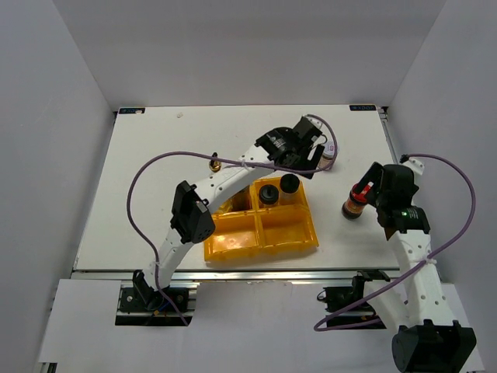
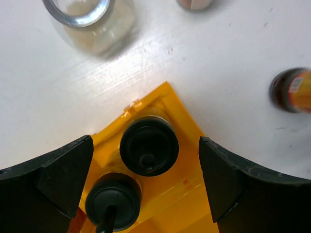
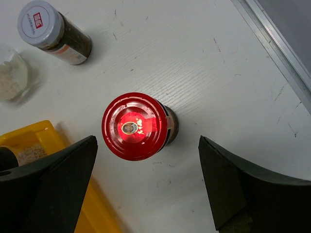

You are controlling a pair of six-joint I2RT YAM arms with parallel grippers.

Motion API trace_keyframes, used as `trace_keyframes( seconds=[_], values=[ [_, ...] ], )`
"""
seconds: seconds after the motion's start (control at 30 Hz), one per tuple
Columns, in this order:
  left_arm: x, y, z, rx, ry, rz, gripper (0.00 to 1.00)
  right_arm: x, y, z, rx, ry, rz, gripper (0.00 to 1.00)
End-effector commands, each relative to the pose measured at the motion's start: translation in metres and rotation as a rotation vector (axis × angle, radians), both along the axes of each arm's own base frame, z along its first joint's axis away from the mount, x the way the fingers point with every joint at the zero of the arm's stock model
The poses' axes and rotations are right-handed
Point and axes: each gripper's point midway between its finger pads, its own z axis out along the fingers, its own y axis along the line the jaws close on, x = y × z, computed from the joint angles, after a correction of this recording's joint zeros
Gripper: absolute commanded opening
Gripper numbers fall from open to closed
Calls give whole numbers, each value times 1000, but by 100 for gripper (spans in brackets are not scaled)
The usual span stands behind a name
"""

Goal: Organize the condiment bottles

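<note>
My right gripper hangs with its fingers apart over the red-lidded jar, I think to line up a grasp. The jar stands upright on the table near the yellow tray; its lid is glossy. The left gripper, spread wide too, hovers above two black-lidded shakers in the tray.

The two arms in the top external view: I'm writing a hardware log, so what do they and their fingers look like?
The left arm and right arm both have white tubular links with black joint housings. A purple cable loops loosely along each. A small green light glows on the right arm. The fingers are matt black, broad wedges.
</note>
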Motion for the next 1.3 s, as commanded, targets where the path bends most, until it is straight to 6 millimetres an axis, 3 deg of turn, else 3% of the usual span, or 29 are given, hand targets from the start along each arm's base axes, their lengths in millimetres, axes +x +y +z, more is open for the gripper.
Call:
trace_keyframes(
  seconds=[0.0, 0.07, 0.1, 0.17, 0.2, 0.23, 0.27, 0.3, 0.33, 0.37, 0.4, 0.43, 0.47, 0.5, 0.53, 0.57, 0.6, 0.67, 0.7, 0.83, 0.97, 1.13, 1.27],
  values=[
    [16, 21, 121, -167, -220, 50, 98, 2, -3, 3, -15, 24, -1, 89],
    [24, 36, 143, -207, -257, 91, 98, 6, 1, -7, -8, 54, 17, 89],
    [30, 59, 168, -237, -296, 142, 98, 8, 1, -10, -8, 66, 21, 89],
    [39, 88, 179, -257, -320, 222, 98, 11, 1, -21, -9, 98, 22, 89],
    [43, 122, 206, -291, -367, 293, 98, 17, 0, -20, -23, 83, 33, 89],
    [43, 139, 213, -310, -376, 330, 98, 18, 0, -28, -27, 100, 32, 88],
    [45, 154, 199, -292, -360, 361, 98, 19, -1, -31, -29, 103, 26, 87],
    [41, 192, 222, -339, -398, 435, 98, 22, -3, -34, -37, 102, 20, 83],
    [38, 211, 226, -347, -414, 476, 98, 21, -5, -38, -42, 109, 9, 82],
    [37, 227, 207, -317, -404, 518, 98, 22, -6, -40, -46, 110, 6, 77],
    [36, 253, 208, -321, -424, 589, 98, 22, -7, -41, -54, 114, 1, 76],
    [22, 282, 228, -352, -486, 656, 98, 23, -8, -41, -55, 113, -4, 73],
    [16, 299, 203, -310, -460, 704, 98, 22, -8, -43, -56, 118, -3, 65],
    [13, 327, 198, -320, -466, 802, 98, 23, -7, -44, -52, 123, 4, 64],
    [-2, 353, 205, -326, -503, 878, 98, 23, -6, -46, -49, 129, 9, 64],
    [-9, 370, 197, -307, -516, 950, 98, 23, -3, -47, -43, 134, 22, 70],
    [-15, 385, 177, -298, -508, 1050, 98, 24, 1, -50, -29, 142, 44, 74],
    [-28, 412, 167, -308, -500, 1138, 98, 29, 6, -49, -19, 131, 77, 78],
    [-30, 416, 147, -304, -464, 1153, 98, 30, 8, -48, -12, 125, 89, 80],
    [-30, 434, 124, -325, -416, 1197, 98, 35, 14, -38, 5, 85, 118, 86],
    [-20, 437, 112, -337, -382, 1193, 98, 38, 20, -27, 15, 42, 155, 88],
    [-10, 432, 98, -334, -335, 1163, 98, 33, 10, -11, -15, 25, 100, 88],
    [-5, 436, 89, -344, -320, 1170, 98, 32, 14, -16, -10, 58, 132, 89]
  ],
)
